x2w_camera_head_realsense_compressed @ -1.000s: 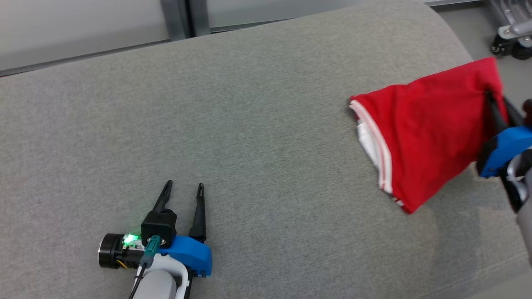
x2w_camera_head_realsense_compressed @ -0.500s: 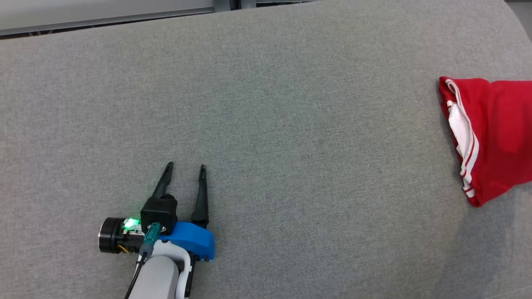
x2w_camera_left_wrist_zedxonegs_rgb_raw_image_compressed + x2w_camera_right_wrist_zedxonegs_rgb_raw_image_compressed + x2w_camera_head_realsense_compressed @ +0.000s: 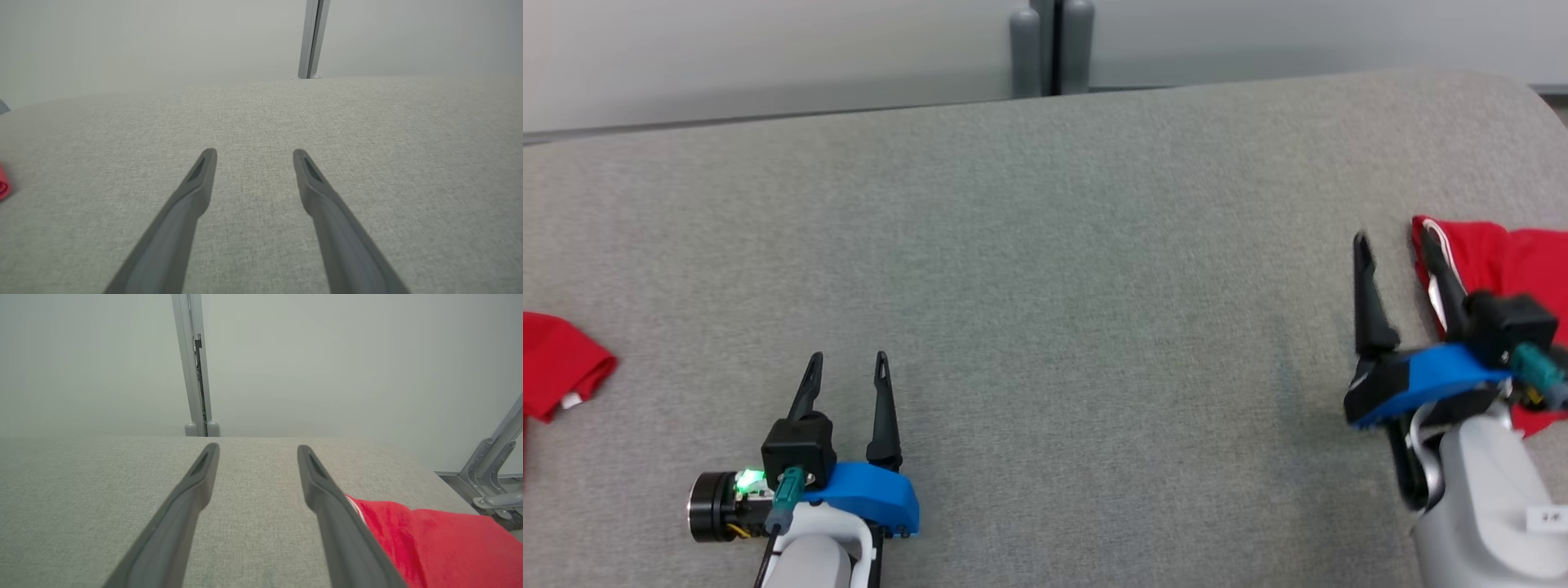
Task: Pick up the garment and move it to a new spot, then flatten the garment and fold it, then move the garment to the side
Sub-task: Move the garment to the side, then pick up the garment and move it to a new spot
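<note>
Head view: red garment [image 3: 1521, 263] folded on grey fabric-covered table [image 3: 1045, 245]; left gripper [image 3: 848, 361], right gripper [image 3: 1392, 238] both spread.

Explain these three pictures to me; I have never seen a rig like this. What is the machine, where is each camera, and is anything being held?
This is a two-armed robot working at a grey fabric-covered surface. The wide picture comes from a camera on its head, looking down. The other two each look out from one wrist, along that arm's two dark fingers. In the head view the left gripper is at the lower left and the right gripper is at the right. Both stand open, with nothing between the fingers. A red garment with white trim lies at the right edge, just beside the right gripper. Another piece of red cloth lies at the far left; I cannot tell what it is.
</note>
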Available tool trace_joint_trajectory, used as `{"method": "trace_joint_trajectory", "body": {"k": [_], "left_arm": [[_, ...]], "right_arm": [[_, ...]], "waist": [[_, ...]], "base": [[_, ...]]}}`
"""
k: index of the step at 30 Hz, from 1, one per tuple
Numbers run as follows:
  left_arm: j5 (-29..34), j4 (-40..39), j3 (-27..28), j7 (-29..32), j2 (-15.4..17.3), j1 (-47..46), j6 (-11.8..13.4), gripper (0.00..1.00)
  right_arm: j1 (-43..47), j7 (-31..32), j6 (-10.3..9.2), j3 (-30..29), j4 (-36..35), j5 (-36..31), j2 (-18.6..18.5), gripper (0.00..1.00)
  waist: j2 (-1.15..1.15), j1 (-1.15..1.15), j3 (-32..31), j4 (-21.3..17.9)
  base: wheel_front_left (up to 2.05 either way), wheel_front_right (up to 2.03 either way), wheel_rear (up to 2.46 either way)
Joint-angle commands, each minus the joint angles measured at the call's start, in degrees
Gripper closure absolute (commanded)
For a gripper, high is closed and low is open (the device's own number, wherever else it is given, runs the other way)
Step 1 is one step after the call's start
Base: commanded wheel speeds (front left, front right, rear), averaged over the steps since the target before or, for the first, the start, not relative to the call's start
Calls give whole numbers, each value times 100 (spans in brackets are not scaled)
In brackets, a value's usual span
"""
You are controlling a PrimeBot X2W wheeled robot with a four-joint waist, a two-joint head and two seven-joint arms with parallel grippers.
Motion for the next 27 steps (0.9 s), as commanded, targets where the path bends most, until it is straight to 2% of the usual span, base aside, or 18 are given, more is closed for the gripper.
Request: {"method": "trace_joint_trajectory", "body": {"k": [1,6,13,19,27], "left_arm": [[-48,-39,16,2,0,94,42,0],[-127,-135,93,1,-1,269,113,0],[-245,-205,327,1,1,580,171,0],[-241,-243,478,1,-1,824,150,0],[-271,-339,598,1,-1,1006,110,0]], "right_arm": [[262,-24,-1,47,-27,70,61,0],[799,-23,-1,210,-13,146,229,0],[1182,-23,-1,411,-33,323,277,0],[1345,-24,-1,648,-17,474,272,0],[1525,-23,-1,813,-30,687,272,0]], "waist": [[-1,0,-95,71],[-1,0,-401,245],[-1,0,-876,345],[-1,0,-1230,356],[-1,0,-1402,375]], "base": [[0,0,0],[0,0,0],[0,0,0],[0,0,0],[0,0,0]]}}
